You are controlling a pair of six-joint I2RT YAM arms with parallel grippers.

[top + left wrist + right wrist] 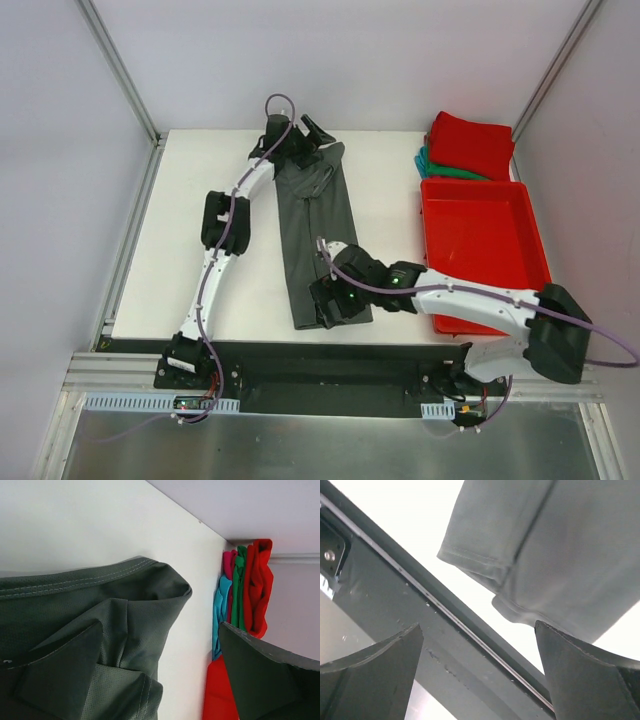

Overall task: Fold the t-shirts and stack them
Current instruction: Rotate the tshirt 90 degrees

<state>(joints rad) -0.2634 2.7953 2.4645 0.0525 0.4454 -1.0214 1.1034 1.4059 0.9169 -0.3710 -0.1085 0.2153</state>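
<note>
The left gripper (300,140) stands wide open over the far end of the charcoal t-shirt (322,225), gripping nothing; from its own camera the cloth lies rumpled below the fingers (55,680), though I cannot tell whether they touch it; the right gripper (332,300) gapes as wide over the shirt's near hem, its body hiding that corner from above; the shirt lies lengthwise down the middle of the white table (190,190); at the far right corner a folded red t-shirt (470,143) sits on a teal t-shirt (432,165), which is mostly covered, just beyond the red tray (480,250); other coloured edges in that stack are green and pink.
</note>
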